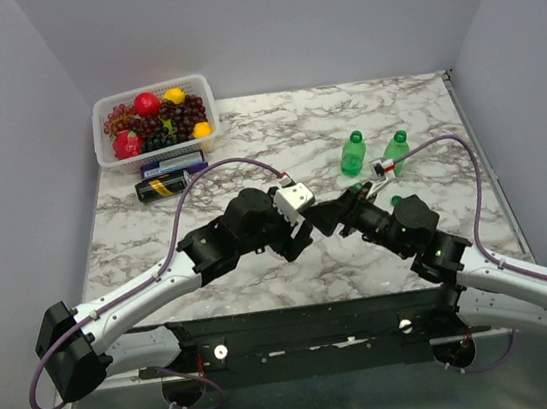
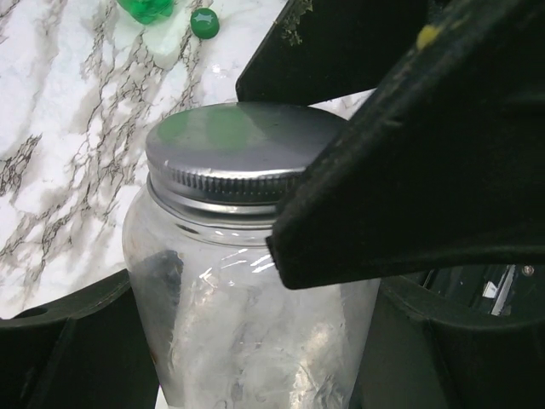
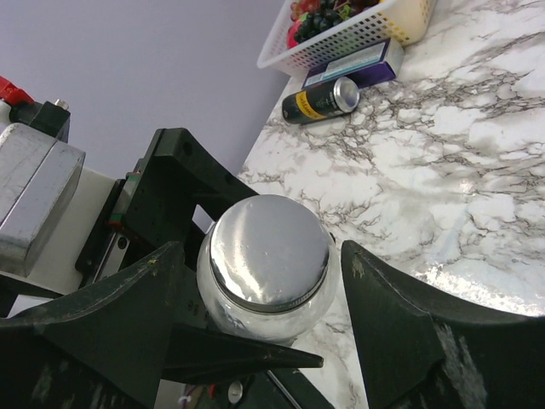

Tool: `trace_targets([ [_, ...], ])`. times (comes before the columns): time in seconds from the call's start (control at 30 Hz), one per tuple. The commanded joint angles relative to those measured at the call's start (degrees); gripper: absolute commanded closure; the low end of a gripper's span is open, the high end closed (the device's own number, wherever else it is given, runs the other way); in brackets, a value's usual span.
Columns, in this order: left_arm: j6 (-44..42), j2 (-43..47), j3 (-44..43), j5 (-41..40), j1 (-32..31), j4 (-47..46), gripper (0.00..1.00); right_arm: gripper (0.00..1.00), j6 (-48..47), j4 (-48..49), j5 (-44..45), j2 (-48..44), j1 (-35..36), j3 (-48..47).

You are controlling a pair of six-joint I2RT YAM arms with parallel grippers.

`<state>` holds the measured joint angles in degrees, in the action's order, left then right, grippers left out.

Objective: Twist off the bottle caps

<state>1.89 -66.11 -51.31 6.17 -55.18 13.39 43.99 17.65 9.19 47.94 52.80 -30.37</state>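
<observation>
As left gripper (image 2: 255,371) holds clear bottle (image 2: 221,281), seemingly empty

I can't read any lettering on my feeds. The dark can (image 1: 163,186) at the far left has a yellow label and the box (image 1: 173,163) beside it has print, but both are too small and blurred.

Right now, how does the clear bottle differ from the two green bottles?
Colour: the clear bottle is colourless, the green bottles tinted green. State: the clear bottle sits gripped in the left end effector, with the right end effector flanking its silvery cap; the green bottles stand free on the table, untouched. Shared: all are small and see-through.
</observation>
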Motion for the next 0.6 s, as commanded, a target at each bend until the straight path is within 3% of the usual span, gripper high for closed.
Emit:
trace_targets([
  [0.0, -0.66, 0.01, -0.72, -1.6, -0.46, 0.24, 0.75, 0.21, 0.13, 3.62, 1.27, 1.27, 0.38, -1.8],
  [0.27, -1.01, 0.54, -0.81, -1.87, -0.54, 0.41, 0.75, 0.28, 0.4, 4.84, -3.12, 4.7, 0.38, -3.12],
  [0.4, -1.19, 0.89, -0.72, -0.64, -0.54, 0.24, 0.75, 0.51, 0.31, 6.52, -4.0, 5.05, 0.47, -2.15],
  [0.57, -1.54, 1.68, -0.2, 5.42, -0.46, -0.82, 0.75, 0.61, -2.06, 7.66, -5.5, 4.44, 0.38, -0.75],
])
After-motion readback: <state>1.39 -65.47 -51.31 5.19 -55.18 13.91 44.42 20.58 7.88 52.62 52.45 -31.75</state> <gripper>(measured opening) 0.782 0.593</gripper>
